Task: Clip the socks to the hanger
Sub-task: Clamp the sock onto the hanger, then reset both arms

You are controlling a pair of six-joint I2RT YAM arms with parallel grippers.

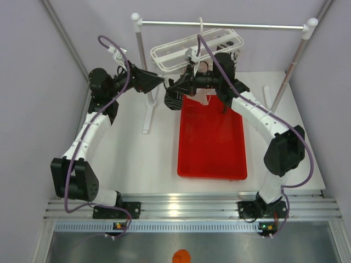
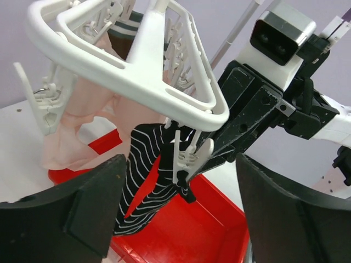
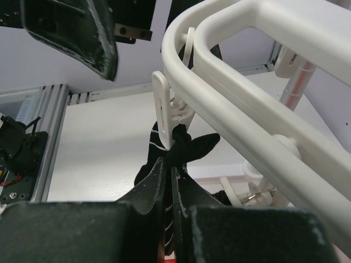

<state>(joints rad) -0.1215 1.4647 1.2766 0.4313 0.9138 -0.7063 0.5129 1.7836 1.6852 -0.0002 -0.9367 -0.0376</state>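
The white lattice hanger (image 1: 194,46) hangs from the metal crossbar. One of its pegs (image 2: 184,159) is clamped on the top edge of a black sock with thin white stripes (image 2: 145,175), which dangles over the red tray. My right gripper (image 3: 171,172) is shut on this sock just below the peg (image 3: 164,109). My left gripper (image 2: 184,203) is open, its fingers (image 2: 82,208) standing wide on either side of the peg without touching it. A dark striped cuff (image 2: 125,26) shows behind the hanger frame (image 2: 137,71).
A red tray (image 1: 211,148) lies under the hanger. A pale pink fabric item (image 2: 77,131) hangs from another peg at the left. The stand's white posts (image 1: 140,60) and crossbar (image 1: 219,24) rise at the back. Both arms crowd together under the hanger.
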